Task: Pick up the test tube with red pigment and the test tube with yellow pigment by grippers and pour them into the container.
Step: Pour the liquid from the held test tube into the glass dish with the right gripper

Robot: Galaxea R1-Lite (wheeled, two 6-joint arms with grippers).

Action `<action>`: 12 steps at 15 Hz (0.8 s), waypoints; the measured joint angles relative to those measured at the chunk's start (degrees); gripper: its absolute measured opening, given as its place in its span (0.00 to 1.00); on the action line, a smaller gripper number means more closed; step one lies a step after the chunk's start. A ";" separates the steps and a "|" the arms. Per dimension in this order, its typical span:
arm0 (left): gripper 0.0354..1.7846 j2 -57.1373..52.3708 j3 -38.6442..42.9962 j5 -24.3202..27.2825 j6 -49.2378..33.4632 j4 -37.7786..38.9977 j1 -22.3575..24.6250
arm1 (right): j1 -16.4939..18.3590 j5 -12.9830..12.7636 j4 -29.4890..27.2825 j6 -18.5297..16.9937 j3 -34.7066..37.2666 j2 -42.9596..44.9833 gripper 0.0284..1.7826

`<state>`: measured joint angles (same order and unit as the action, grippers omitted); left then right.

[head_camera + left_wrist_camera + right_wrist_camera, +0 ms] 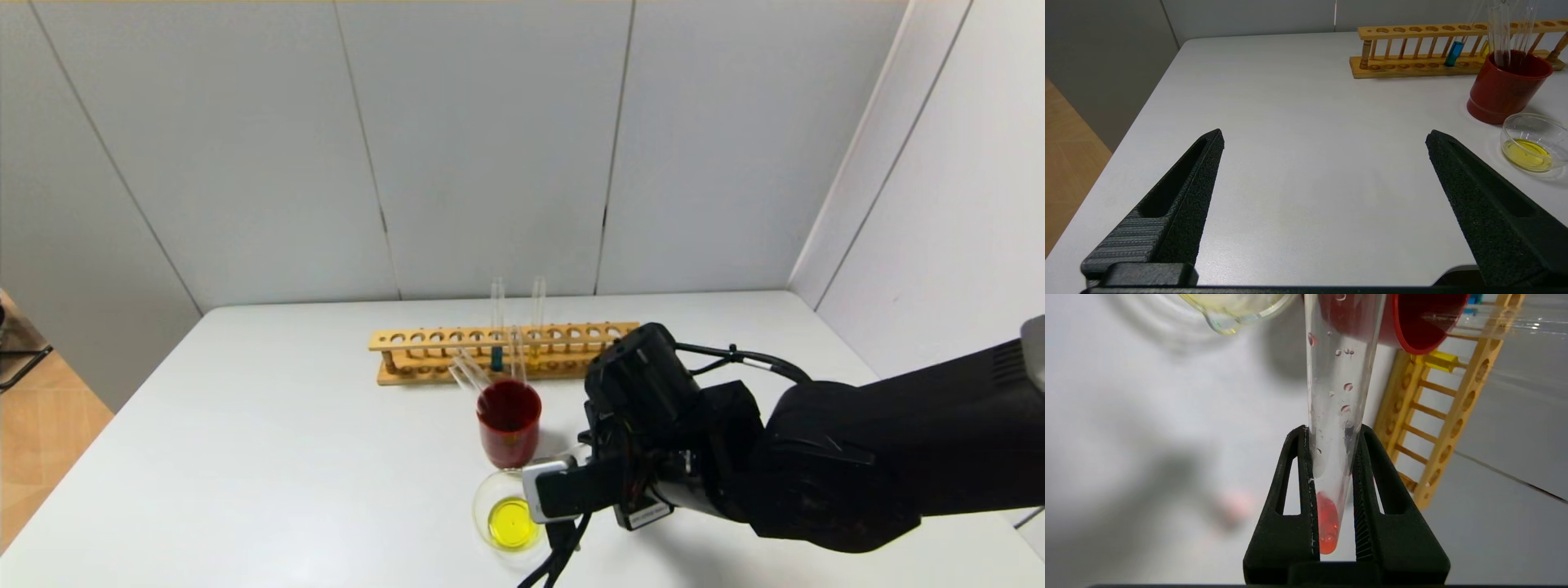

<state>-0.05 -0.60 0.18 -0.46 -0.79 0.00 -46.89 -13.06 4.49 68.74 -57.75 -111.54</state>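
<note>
My right gripper [1332, 430] is shut on the test tube with red pigment [1331, 396]. The red-orange liquid [1327, 522] lies at its rounded end between the fingers, with droplets along the glass. In the head view this gripper [549, 488] hangs just right of the container [483, 500], a clear glass dish holding yellow liquid [512, 523]. The container's lip [1237, 310] shows beyond the tube. A test tube with yellow pigment [535, 353] stands in the wooden rack [408, 340]. My left gripper [1325, 139] is open over bare table, out of the head view.
A dark red cup [509, 433] with empty glass tubes stands between the container and the rack. A teal-liquid tube [496, 358] sits in the rack beside the yellow one. The white table [286, 457] ends at grey wall panels behind and on the right.
</note>
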 joint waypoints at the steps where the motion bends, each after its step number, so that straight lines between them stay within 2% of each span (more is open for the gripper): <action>1: 0.98 0.00 -0.02 -0.02 -0.02 0.00 0.00 | -0.20 -1.13 -1.38 0.82 -1.43 -0.55 0.17; 4: 0.98 0.00 -0.02 0.00 -0.02 0.02 0.00 | -0.93 -4.24 -3.74 2.54 -3.94 -1.66 0.17; 7: 0.98 0.00 -0.02 0.00 -0.02 0.02 0.00 | -1.82 -5.18 -3.89 3.72 -5.12 -2.73 0.17; 9: 0.98 0.00 -0.02 0.00 -0.02 0.00 0.00 | -2.21 -7.41 -3.91 5.18 -5.38 -3.17 0.17; 12: 0.98 0.00 -0.02 -0.02 -0.02 0.00 0.00 | -3.11 -8.72 -4.24 6.95 -5.75 -3.50 0.17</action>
<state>-0.05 -0.62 0.16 -0.49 -0.79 0.00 -49.99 -21.77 0.24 75.69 -63.50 -115.04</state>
